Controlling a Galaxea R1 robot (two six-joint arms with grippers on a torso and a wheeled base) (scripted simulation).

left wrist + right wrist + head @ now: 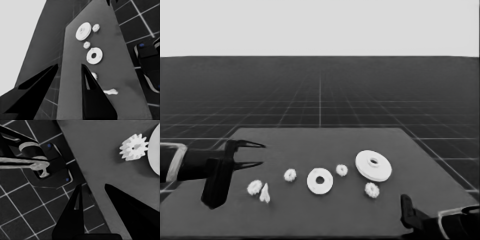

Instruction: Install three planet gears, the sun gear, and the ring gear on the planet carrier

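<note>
The smaller round part point(320, 181), flat with a dark centre hole, lies at mid-table; it also shows in the left wrist view point(94, 55). To its right lies the larger round part point(373, 165) point(83, 31) with a raised middle; only its edge point(155, 152) shows in the right wrist view. Several gears lie loose: one left of the smaller part point(290, 175), one between the two round parts point(342, 170) point(86, 45), one in front of the larger part point(372, 190) point(134, 147), one far left point(254, 187). My left gripper point(261, 154) point(70, 65) waits open over the table's left end, holding nothing. My right gripper point(408, 212) point(93, 185) is parked open at the near right corner.
A thin white piece point(265, 193) point(111, 92) touches the far-left gear. Dark machinery point(47, 162) point(150, 62) with blue lights sits past the table's edge. The table's near right edge point(85, 170) runs close by my right gripper.
</note>
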